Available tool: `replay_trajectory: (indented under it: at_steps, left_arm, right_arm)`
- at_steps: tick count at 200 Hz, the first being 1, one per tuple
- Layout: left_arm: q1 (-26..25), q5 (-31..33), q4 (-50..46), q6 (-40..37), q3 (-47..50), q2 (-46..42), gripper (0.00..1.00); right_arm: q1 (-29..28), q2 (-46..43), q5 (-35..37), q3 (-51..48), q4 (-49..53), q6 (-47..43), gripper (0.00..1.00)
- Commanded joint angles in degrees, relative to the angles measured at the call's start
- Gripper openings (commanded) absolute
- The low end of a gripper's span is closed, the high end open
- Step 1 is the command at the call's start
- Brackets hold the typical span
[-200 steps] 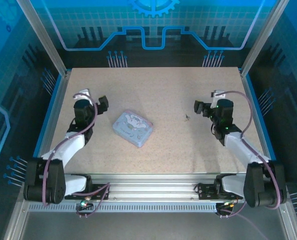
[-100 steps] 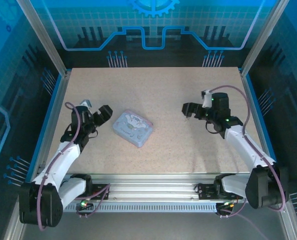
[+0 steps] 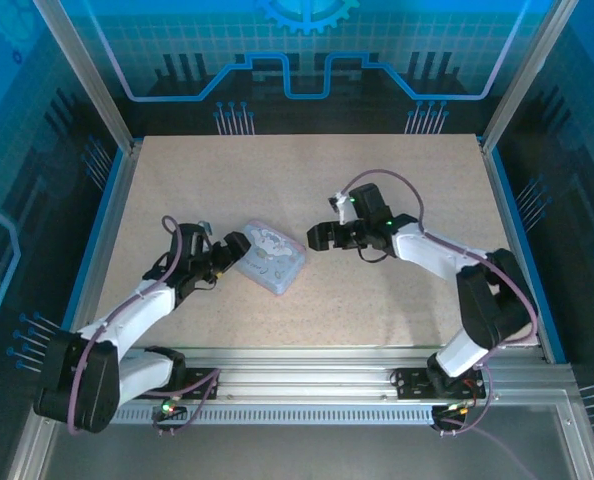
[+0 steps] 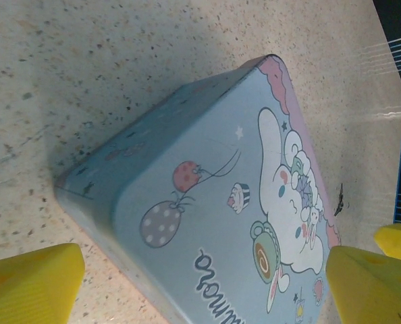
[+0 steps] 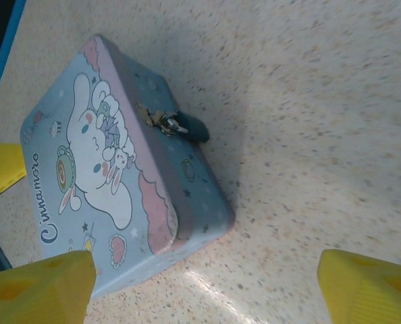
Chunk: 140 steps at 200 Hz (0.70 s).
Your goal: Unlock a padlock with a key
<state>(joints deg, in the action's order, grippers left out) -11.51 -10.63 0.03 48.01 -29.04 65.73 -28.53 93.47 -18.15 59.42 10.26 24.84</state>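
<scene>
Step in hand: by my judgement, both arms are setting up around the tin box (image 3: 268,258) before any work on the lock; the padlock is looking fastened.
Left gripper (image 3: 237,249): it is hovering just beside the box's near-left side, fingertips (image 4: 32,287) spread wide with the printed lid, a side wall and some table showing between them.
Right gripper (image 3: 315,237): it is facing the box's opposite side, fingertips (image 5: 369,287) spread apart and pinching nothing.
Padlock (image 5: 192,128): the small dark bluish body is lying against the box's side wall, hanging from the metal hasp (image 5: 161,121) at the lid's pink scalloped edge, on the side the right gripper is facing.
Key: it is not sitting between either pair of fingertips; where it is lying I cannot tell.
Doing it well, left: the tin is likely sliding easily on the speckled table (image 3: 377,310), so the left fingers should be bracing the wall opposite the lock, low and square, not pushing on the lid.
Doing it well, right: the key wants pinching by its head with the blade sticking out, then lining up with the lock's free end; the keyhole itself is too small to make out.
Risk: the padlock is hanging loose and will probably be swinging away from a push unless pinned against the wall.
Container: the tin box is sitting lid-up shut, so its contents are hidden.
</scene>
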Motion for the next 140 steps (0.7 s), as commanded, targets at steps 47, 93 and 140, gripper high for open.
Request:
replay_trajectory:
  at_steps: [47, 93, 140]
  left_arm:
    - [-1.56, -3.05, 7.67, 0.95, -7.02, 11.31, 0.93]
    - [-4.4, -4.94, 9.59, 0.35, -16.26, 21.77, 0.89]
    - [-7.8, -8.44, 9.02, -0.14, -26.26, 31.36, 0.86]
  right_arm:
    - [-2.91, 6.64, -2.65, 4.34, -1.23, 0.65, 0.83]
    - [-4.13, 4.41, -1.38, 0.19, -2.35, 1.44, 0.83]
    - [-6.29, 1.28, -0.08, -2.64, -2.17, 2.18, 0.82]
